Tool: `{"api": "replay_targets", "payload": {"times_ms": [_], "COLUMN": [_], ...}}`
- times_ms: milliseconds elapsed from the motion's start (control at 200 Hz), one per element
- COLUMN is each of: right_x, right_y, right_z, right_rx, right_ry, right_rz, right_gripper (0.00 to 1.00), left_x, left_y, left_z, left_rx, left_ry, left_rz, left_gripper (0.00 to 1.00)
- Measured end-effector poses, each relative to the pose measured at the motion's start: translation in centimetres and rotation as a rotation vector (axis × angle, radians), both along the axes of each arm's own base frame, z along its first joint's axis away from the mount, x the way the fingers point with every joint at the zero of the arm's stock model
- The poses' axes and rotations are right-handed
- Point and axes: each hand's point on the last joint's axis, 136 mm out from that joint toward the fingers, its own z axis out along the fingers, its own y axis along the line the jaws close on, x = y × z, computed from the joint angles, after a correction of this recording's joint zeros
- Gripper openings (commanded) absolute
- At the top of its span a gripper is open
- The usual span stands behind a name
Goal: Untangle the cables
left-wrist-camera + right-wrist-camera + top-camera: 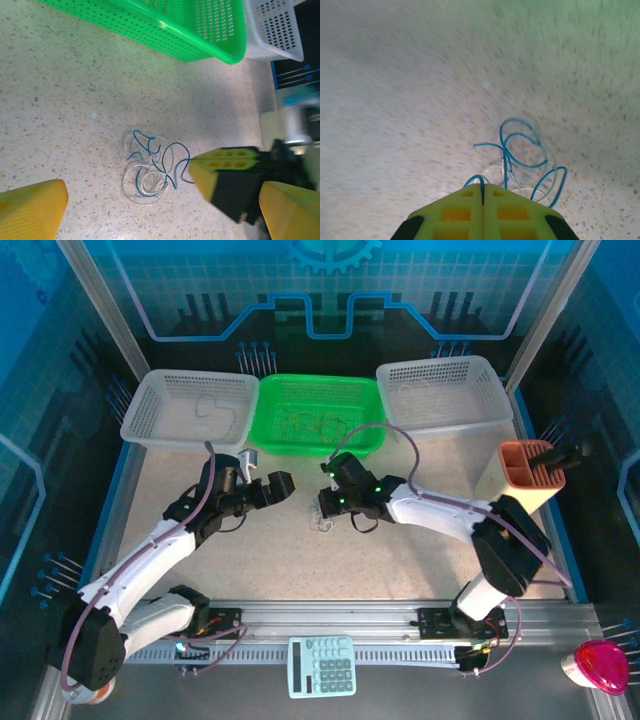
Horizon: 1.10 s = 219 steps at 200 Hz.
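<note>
One speckled table (300, 555), right end effector (483, 187) clenched on cables (152, 167), left end effector (266, 476) released

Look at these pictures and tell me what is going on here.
The right tool is shut on a blue cable at the edge of a small tangle of blue and whitish cables. The tangle hangs from the right tool over the table in front of the green basket. The left tool is open nearby, holding nothing. The cables are not yet separated.
</note>
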Motion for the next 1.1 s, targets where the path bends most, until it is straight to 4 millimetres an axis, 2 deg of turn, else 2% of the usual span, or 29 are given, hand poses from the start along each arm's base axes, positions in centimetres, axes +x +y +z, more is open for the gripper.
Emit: {"api": "replay_targets", "payload": {"times_ms": [155,225,330,475,710,920,1095], "right_x": [0.5,0.7,1.1,1.7,1.8,1.8,1.7], "right_y": [-0.4,-1.1,-2.1,-2.7,-2.2,-2.1,-1.9], "right_z": [7.0,9.1,11.1,12.6,15.0,15.3,15.6], "right_rx": [0.142,0.186,0.235,0.278,0.34,0.357,0.378], "right_ry": [-0.109,-0.139,-0.165,-0.17,-0.182,-0.176,-0.169], "right_rz": [-0.001,-0.009,-0.028,-0.042,-0.025,-0.032,-0.028], "right_gripper": [0.0,0.0,0.0,0.0,0.0,0.0,0.0], "left_x": [-0.1,-0.1,0.0,0.0,-0.4,-1.1,-1.3], "left_y": [-0.8,-1.2,-1.5,-1.8,-3.0,-5.7,-7.6], "left_z": [0.3,0.4,0.5,1.0,2.1,3.1,1.8], "left_rx": [-0.059,-0.1,-0.157,-0.184,-0.211,-0.249,-0.244], "left_ry": [-0.008,-0.005,-0.003,-0.02,-0.058,-0.097,-0.069], "left_rz": [-0.025,-0.021,-0.009,-0.017,-0.068,-0.144,-0.189], "left_gripper": [0.99,0.96,0.93,0.89,0.82,0.68,0.6]}}
